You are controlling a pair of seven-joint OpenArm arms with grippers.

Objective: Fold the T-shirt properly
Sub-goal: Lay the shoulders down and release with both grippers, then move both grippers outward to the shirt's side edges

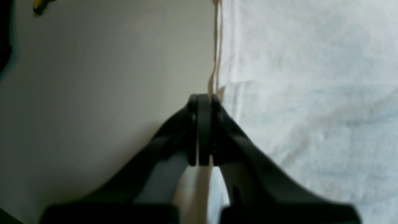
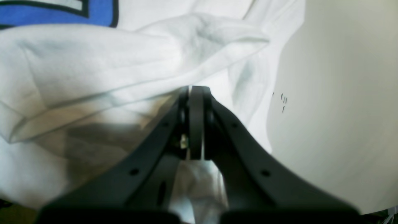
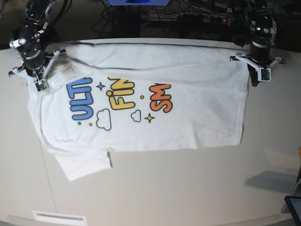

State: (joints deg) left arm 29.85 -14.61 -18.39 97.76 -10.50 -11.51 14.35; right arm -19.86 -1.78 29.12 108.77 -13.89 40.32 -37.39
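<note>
The white T-shirt (image 3: 188, 122) lies spread print-up on the table, neck end to the left, with blue, yellow and orange letters showing. Its lower sleeve (image 3: 84, 162) sticks out toward the front. My left gripper (image 3: 257, 81) stands at the hem's far corner. In the left wrist view the left gripper (image 1: 203, 96) is shut, with the T-shirt's (image 1: 311, 93) hem edge running in between its fingers. My right gripper (image 3: 41, 84) sits over the far shoulder. The right wrist view shows the right gripper (image 2: 194, 88) shut where a rumpled fold of the T-shirt (image 2: 93, 62) meets its tips.
The pale table (image 3: 188, 188) runs bare in front of the shirt to a curved front edge. Cables and a power strip (image 3: 197, 16) lie behind the table. A dark screen-like object (image 3: 294, 207) sits at the front right corner.
</note>
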